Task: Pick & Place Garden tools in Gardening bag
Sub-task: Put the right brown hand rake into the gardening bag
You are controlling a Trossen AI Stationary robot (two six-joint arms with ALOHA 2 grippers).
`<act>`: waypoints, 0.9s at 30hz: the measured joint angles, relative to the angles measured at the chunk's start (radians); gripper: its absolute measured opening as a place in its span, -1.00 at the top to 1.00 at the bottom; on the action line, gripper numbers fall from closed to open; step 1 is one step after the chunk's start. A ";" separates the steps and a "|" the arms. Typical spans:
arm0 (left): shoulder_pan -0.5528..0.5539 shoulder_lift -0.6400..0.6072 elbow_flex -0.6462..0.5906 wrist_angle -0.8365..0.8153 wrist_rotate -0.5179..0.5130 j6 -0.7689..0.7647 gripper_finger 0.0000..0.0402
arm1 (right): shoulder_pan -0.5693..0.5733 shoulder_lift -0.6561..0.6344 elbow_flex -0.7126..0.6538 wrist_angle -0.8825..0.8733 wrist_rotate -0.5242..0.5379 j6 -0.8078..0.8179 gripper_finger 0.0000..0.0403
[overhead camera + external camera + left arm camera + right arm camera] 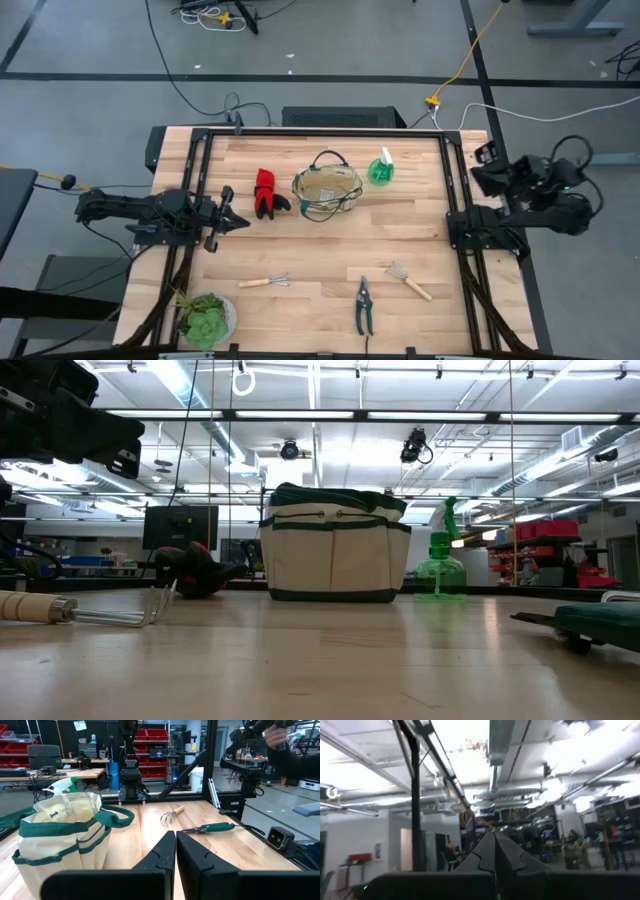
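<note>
from above, the gardening bag (327, 191) is sitting near the middle of the far half of the wooden counter (320, 250). the red-and-black gloves (266, 193) are lying just beside the bag, on the left arm's side. the green spray bottle (382, 169) is standing just beside the bag on the other side. nearer the front edge, a small wooden-handled tool (264, 282), the green-handled shears (364, 305) and the little rake (408, 281) are lying in a row, well apart from the bag. a green plant in a pale pot (205, 319) is sitting at the front corner on the left arm's side. the left hand (232, 218) is hanging over the counter near the gloves, holding nothing. the right arm is moving at the counter's right edge, folded up.

from counter height, the bag (335, 545) is standing upright in the middle. the gloves (193, 571) are lying on one side of it and the spray bottle (439, 558) is standing on the other. a wooden-handled tool (75, 610) is lying close to the camera.

in the left wrist view, the left hand (176, 851) is clenched with its fingers pressed together and nothing between them. the bag (62, 837) is sitting close by. the rake (171, 814) and the shears (210, 827) are lying farther off.

in the right wrist view, the right hand (494, 851) is clenched too, pointing up at the ceiling.
</note>
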 joint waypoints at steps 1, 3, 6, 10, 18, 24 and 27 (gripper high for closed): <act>0.000 0.000 0.000 0.000 0.000 0.000 0.90 | 0.000 0.000 0.019 -0.008 0.004 -0.008 0.99; 0.000 0.000 0.000 0.000 0.000 0.000 0.90 | 0.000 0.000 0.054 -0.023 0.018 -0.021 0.99; 0.000 0.000 0.000 0.000 0.000 0.000 0.90 | 0.000 0.000 0.108 -0.035 0.019 -0.025 0.99; 0.000 0.000 0.000 0.000 0.000 0.000 0.90 | 0.000 0.000 0.164 -0.067 0.019 -0.026 0.99; 0.000 0.000 0.000 0.000 0.000 0.000 0.90 | 0.000 0.000 0.213 -0.109 0.027 -0.024 0.99; 0.000 0.000 0.000 0.000 0.000 0.000 0.90 | 0.000 0.036 0.260 -0.139 0.063 -0.002 0.99; 0.000 0.000 0.000 0.000 0.000 0.000 0.90 | 0.000 0.086 0.308 -0.187 0.063 -0.001 0.99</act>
